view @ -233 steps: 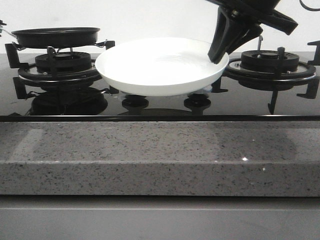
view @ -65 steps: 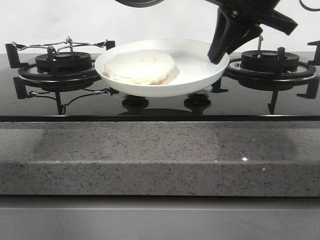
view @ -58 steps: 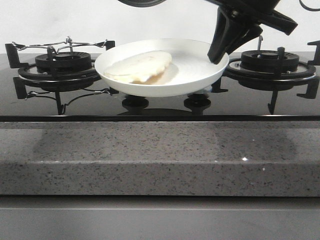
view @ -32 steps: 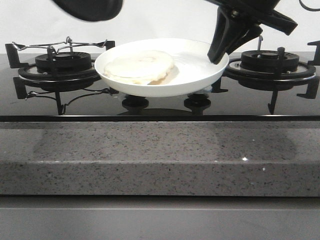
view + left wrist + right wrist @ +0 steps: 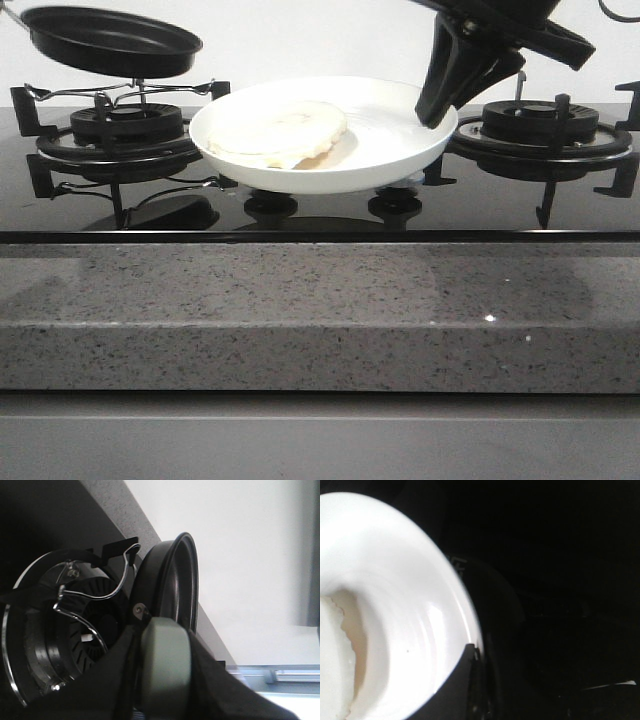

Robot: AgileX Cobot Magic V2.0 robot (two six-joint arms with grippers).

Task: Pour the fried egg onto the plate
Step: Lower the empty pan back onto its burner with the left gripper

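The fried egg [image 5: 280, 130] lies flat on the left half of the white plate [image 5: 400, 135], its edge slightly folded. My right gripper [image 5: 438, 108] is shut on the plate's right rim and holds it over the hob's middle. The right wrist view shows the plate [image 5: 395, 580], the egg's edge [image 5: 335, 650] and my gripper [image 5: 475, 665] on the rim. The empty black frying pan [image 5: 110, 40] hovers nearly level above the left burner. In the left wrist view my left gripper [image 5: 165, 680] is shut on the pan's grey-green handle [image 5: 165, 655], with the pan [image 5: 170, 580] beyond it.
The left burner with its wire pan support [image 5: 125, 125] sits under the pan and also shows in the left wrist view [image 5: 65, 630]. The right burner [image 5: 540, 125] is beside the right arm. Two knobs [image 5: 270, 205] lie under the plate. The grey speckled counter edge [image 5: 320, 310] runs along the front.
The pan has swung left and down from above the plate to over the left burner and levelled out. The egg has settled on the plate. The right gripper and plate have not moved.
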